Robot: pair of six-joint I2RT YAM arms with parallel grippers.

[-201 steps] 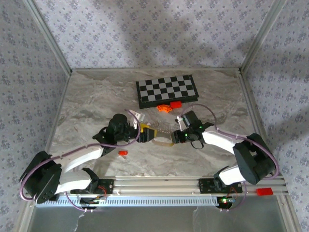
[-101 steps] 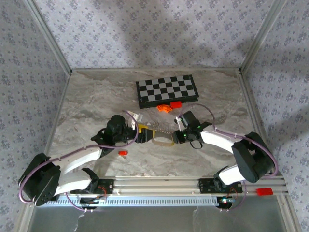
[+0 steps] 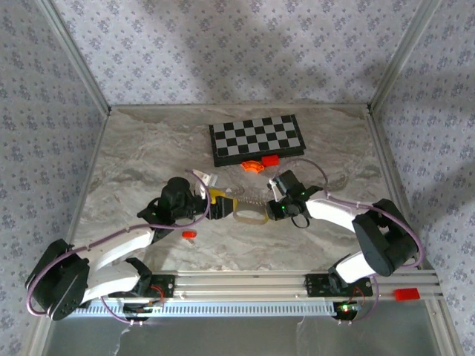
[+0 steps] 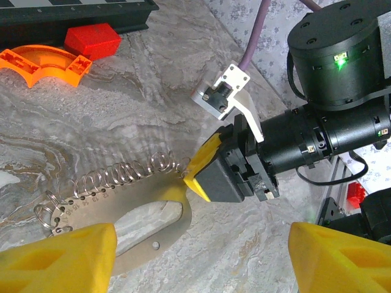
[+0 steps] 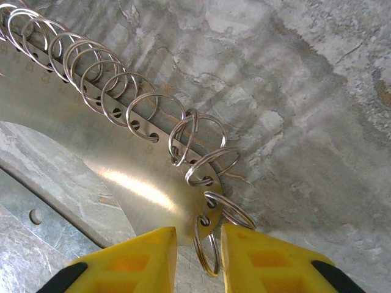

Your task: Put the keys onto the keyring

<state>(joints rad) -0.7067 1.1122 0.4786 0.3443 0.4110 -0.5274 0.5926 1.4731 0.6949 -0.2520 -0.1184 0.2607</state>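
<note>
Silvery keyring [image 5: 140, 183] end loop between right pincer [image 5: 198, 238] tips, narrowly parted, perhaps untouching; left pincer [image 4: 198, 241] agape.

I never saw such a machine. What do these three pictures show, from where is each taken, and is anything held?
Two robot arms are bolted to a table. One picture looks down from above; the others come from a camera on each wrist. On the table lie a chessboard, an orange curved piece, a red block, a red-headed key and a metal keyring. The left hand is open at the keyring. The right hand has one small ring between its fingers; whether it is pinched is unclear.
</note>
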